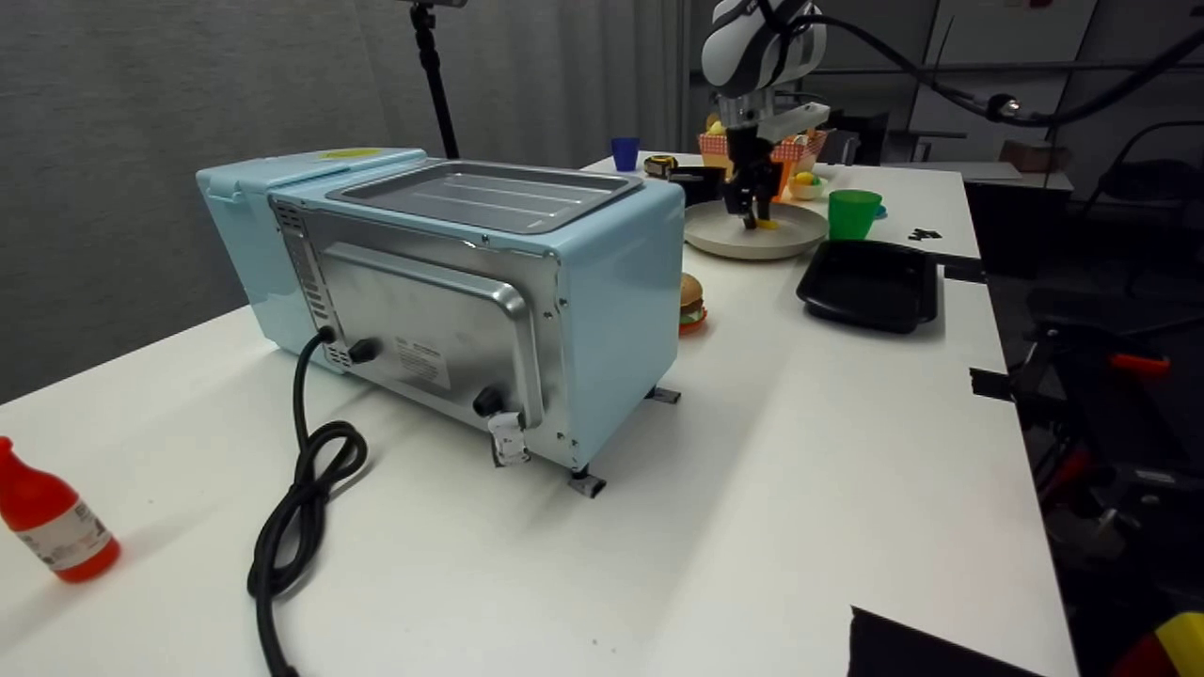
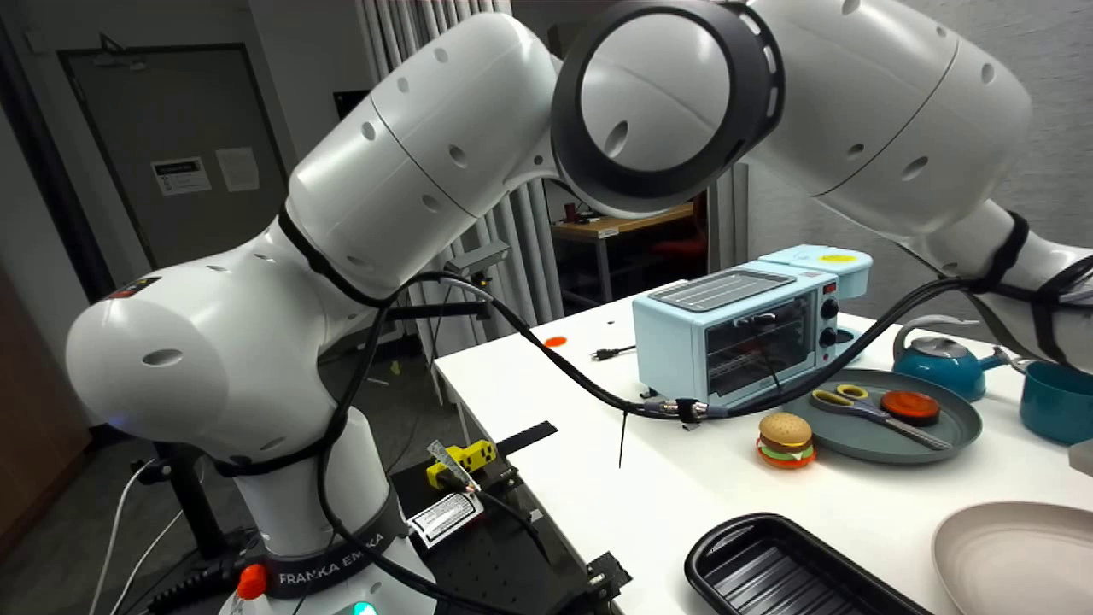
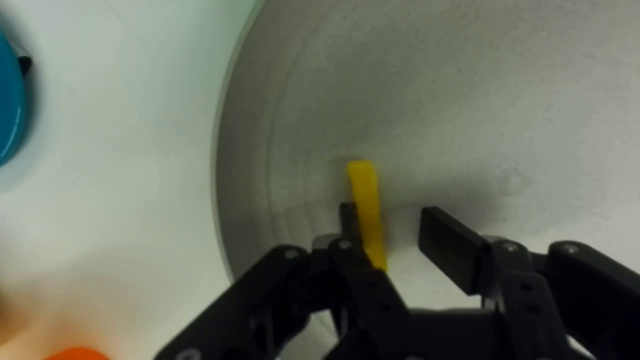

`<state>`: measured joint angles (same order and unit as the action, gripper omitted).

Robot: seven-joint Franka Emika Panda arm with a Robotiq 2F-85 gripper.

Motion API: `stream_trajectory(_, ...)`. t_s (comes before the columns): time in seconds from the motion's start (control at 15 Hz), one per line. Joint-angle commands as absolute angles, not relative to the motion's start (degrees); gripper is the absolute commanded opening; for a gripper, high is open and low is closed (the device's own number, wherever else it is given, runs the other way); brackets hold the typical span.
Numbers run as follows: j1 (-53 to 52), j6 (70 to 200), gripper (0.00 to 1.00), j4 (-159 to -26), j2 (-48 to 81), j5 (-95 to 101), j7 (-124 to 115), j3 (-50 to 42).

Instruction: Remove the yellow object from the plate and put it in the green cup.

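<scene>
Gripper [image 3: 390, 219], parted, straddles the yellow piece [image 3: 367, 202] on the plate [image 3: 475, 125], presumably to pinch its narrow width. Nearby, the green cup [image 1: 851, 215] should shorten the carry.

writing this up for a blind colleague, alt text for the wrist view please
Open black pincer over a pale plate, a slim yellow piece between its fingers, close beside one and apart from the other. To the left are white table, part of a blue object and, lower down, an orange one.
</scene>
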<state>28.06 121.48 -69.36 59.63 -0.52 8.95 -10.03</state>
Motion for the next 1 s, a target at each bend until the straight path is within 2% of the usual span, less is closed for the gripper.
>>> stream_trajectory(0.0, 29.6, 119.1, 0.06, -65.7, 61.7, -1.8, 10.8, -9.1)
stream_trajectory(0.13, 29.7, 119.2, 0.00, -65.8, 61.5, -1.8, 10.6, -9.2)
stream_trajectory(0.2, 29.6, 119.3, 0.04, -65.9, 61.3, -1.7, 10.2, -9.4)
stream_trajectory(0.93, 30.9, 119.7, 0.04, -70.0, 55.4, -1.2, 9.6, -12.8)
